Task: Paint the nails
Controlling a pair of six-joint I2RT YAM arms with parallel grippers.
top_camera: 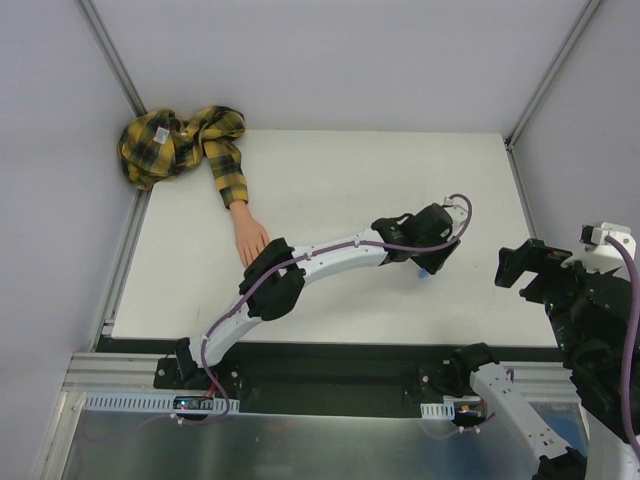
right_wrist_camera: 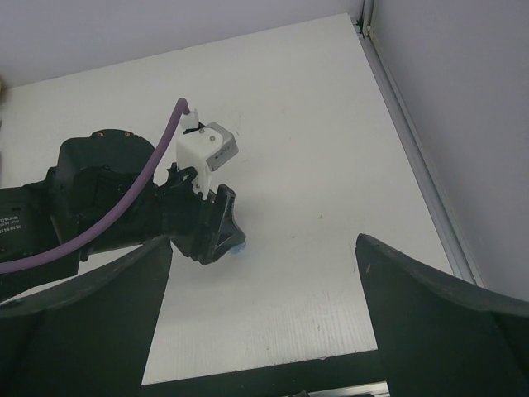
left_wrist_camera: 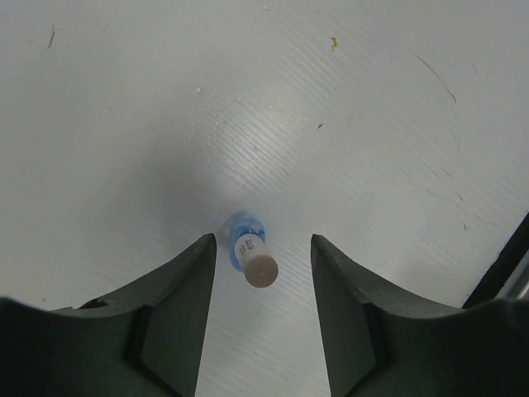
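A flesh-coloured mannequin hand (top_camera: 249,238) with a yellow-black plaid sleeve (top_camera: 185,143) lies at the table's left; its nails are too small to make out. A small blue bottle with a white cap (left_wrist_camera: 252,256) stands upright on the white table. My left gripper (left_wrist_camera: 263,273) is open and hovers over the bottle, one finger on each side, not touching it. In the top view the left gripper (top_camera: 428,262) hides most of the bottle (top_camera: 424,274). My right gripper (right_wrist_camera: 264,273) is open and empty, off the table's right edge (top_camera: 520,268).
The white table (top_camera: 340,180) is walled by grey panels at the back and both sides. A black strip and a metal rail run along the near edge. The left arm (top_camera: 300,268) reaches across the middle of the table.
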